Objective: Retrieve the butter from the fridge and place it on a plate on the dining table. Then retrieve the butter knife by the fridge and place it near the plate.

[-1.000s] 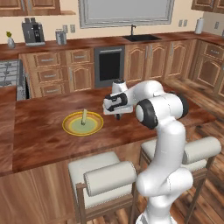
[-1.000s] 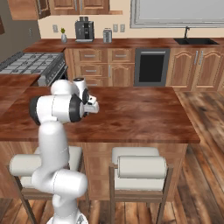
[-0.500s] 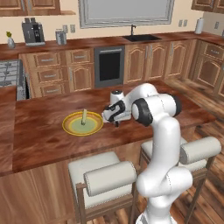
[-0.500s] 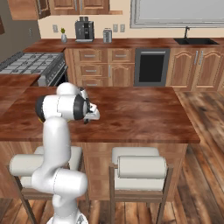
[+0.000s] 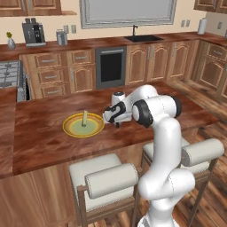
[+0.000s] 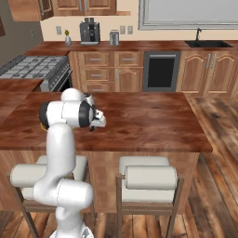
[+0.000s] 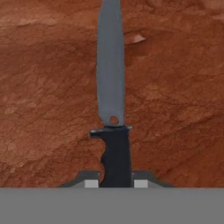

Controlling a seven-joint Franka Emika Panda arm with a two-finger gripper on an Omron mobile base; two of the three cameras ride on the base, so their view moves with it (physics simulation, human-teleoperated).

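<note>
The butter knife is clamped by its handle between the fingers, blade pointing ahead over the dining table, for setting down beside the plate.

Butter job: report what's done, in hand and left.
Done: the butter stands on the plate on the table. In hand: the gripper is shut on the knife, low over the wood right of the plate. Left: set it down and let go.

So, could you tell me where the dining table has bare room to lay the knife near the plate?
Bare wood borders the plate on every side of the dining table. The widest patch runs right of the gripper toward the table's far end. It is crowded only between the plate's right rim and the gripper, shut on the butter knife.
</note>
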